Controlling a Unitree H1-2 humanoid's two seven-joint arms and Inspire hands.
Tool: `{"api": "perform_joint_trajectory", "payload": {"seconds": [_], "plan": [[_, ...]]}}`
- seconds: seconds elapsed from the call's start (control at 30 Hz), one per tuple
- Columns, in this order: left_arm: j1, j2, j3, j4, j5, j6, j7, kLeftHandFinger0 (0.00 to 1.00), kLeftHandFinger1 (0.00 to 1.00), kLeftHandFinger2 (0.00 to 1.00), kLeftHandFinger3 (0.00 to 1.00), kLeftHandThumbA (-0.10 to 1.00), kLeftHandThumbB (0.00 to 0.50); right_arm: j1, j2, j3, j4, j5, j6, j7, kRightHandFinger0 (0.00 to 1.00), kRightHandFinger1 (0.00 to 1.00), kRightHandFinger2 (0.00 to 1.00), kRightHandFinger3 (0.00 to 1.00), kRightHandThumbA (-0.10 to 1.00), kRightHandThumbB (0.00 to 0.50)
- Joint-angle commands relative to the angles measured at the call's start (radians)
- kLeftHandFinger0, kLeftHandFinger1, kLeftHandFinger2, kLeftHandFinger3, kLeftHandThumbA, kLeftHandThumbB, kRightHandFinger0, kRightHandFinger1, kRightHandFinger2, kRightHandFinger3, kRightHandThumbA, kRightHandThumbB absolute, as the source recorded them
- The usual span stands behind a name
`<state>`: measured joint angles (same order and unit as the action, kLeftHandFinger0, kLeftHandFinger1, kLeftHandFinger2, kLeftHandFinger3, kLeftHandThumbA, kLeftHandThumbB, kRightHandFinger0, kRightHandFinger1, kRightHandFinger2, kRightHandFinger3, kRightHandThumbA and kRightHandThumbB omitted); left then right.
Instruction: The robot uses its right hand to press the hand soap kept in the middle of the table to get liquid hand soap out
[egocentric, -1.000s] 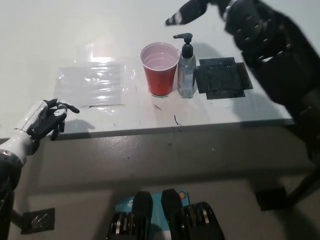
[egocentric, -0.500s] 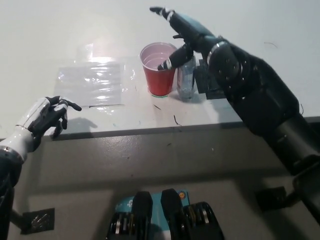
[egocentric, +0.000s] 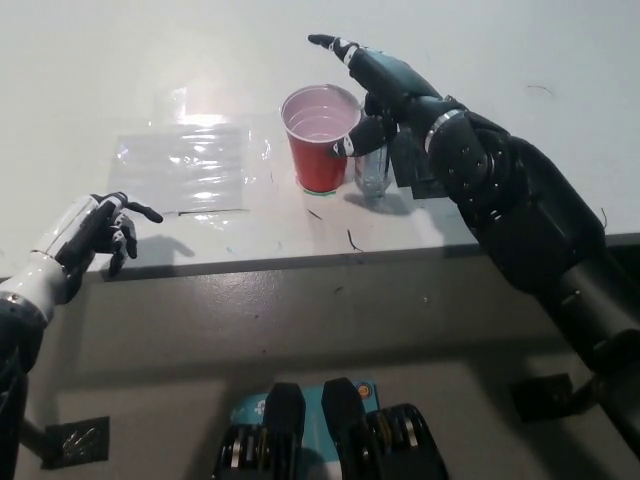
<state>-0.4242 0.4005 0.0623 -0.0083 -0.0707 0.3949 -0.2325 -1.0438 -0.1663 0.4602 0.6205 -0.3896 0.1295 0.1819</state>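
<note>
right hand, black, sits directly over the soap bottle, fingers spread, holding nothing; one finger points out beyond the cup, another curls down at the bottle's cup-facing side. the pump head is hidden under the palm, so contact with the pump cannot be confirmed. only the clear lower body of the bottle shows below the hand.

progress, as a judgement: the hand is placed over the pump, so the approach looks complete. the press itself is either just starting or not yet done. no soap visible anywhere on the table or in the cup. remaining: push the pump down and get liquid out.

just beside the bottle, on the side toward the left hand, stands a red cup, upright, apparently touching or nearly touching the bottle. under the right wrist, a dark square mat, mostly covered by the arm. further past the cup, a clear plastic sheet lies flat.

left hand, white, rests at the near table edge, well apart, fingers loosely curled, empty.

surface: white table, glossy, a few small dark marks near the front edge. below it, grey floor.
</note>
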Motion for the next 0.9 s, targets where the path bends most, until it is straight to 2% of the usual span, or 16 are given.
{"api": "perform_joint_trajectory", "payload": {"seconds": [0.0,0.07,0.13,0.23,0.27,0.4,0.53,0.57,0.63,0.73,0.77,0.87], "plan": [[-0.042,0.043,-0.007,-0.026,0.016,-0.039,-0.02,0.1,0.07,0.15,0.38,0.97,0.054,0.006,-0.015,0.01,0.003,-0.028,-0.029,0.037,1.0,1.0,1.0,1.0,1.0,0.5],[-0.045,0.047,-0.013,-0.024,0.023,-0.052,-0.022,0.09,0.06,0.14,0.38,0.98,0.043,-0.004,-0.028,0.055,0.023,-0.087,-0.04,0.033,1.0,1.0,1.0,1.0,1.0,0.5],[-0.049,0.053,-0.016,-0.03,0.032,-0.052,-0.024,0.08,0.06,0.13,0.38,0.98,0.058,-0.014,-0.038,0.083,0.035,-0.114,-0.053,0.044,1.0,1.0,1.0,1.0,1.0,0.485],[-0.053,0.058,-0.018,-0.033,0.035,-0.058,-0.027,0.08,0.06,0.14,0.4,0.98,0.04,-0.017,-0.051,0.12,0.042,-0.142,-0.047,0.073,1.0,1.0,1.0,1.0,1.0,0.463],[-0.055,0.062,-0.023,-0.032,0.043,-0.058,-0.027,0.09,0.07,0.14,0.4,0.99,0.057,-0.018,-0.054,0.129,0.051,-0.143,-0.059,0.085,1.0,1.0,1.0,1.0,1.0,0.45],[-0.055,0.058,-0.022,-0.041,0.044,-0.05,-0.025,0.09,0.06,0.12,0.38,0.97,0.052,-0.002,-0.058,0.156,0.056,-0.157,-0.074,0.106,1.0,1.0,1.0,1.0,1.0,0.457],[-0.055,0.063,-0.029,-0.044,0.058,-0.068,-0.028,0.05,0.03,0.12,0.38,0.96,0.019,0.012,-0.049,0.175,0.078,-0.168,-0.08,0.115,1.0,1.0,1.0,1.0,1.0,0.479],[-0.054,0.065,-0.028,-0.047,0.058,-0.07,-0.028,0.04,0.03,0.12,0.38,0.96,0.018,0.014,-0.047,0.176,0.077,-0.169,-0.08,0.115,1.0,1.0,1.0,1.0,1.0,0.483],[-0.055,0.065,-0.028,-0.053,0.057,-0.062,-0.028,0.04,0.03,0.12,0.38,0.95,0.027,0.026,-0.039,0.178,0.093,-0.175,-0.093,0.097,1.0,1.0,1.0,1.0,1.0,0.455],[-0.065,0.072,-0.031,-0.054,0.058,-0.064,-0.035,0.05,0.04,0.13,0.38,0.95,0.023,0.026,-0.03,0.175,0.116,-0.182,-0.096,0.089,1.0,1.0,1.0,1.0,1.0,0.466],[-0.067,0.075,-0.033,-0.057,0.061,-0.058,-0.036,0.07,0.07,0.17,0.4,0.95,0.032,0.028,-0.021,0.173,0.14,-0.183,-0.102,0.082,1.0,1.0,1.0,1.0,1.0,0.473],[-0.073,0.075,-0.033,-0.057,0.06,-0.061,-0.036,0.07,0.06,0.17,0.4,0.95,0.029,0.028,-0.008,0.17,0.185,-0.19,-0.119,0.067,1.0,1.0,1.0,1.0,1.0,0.481]]}}
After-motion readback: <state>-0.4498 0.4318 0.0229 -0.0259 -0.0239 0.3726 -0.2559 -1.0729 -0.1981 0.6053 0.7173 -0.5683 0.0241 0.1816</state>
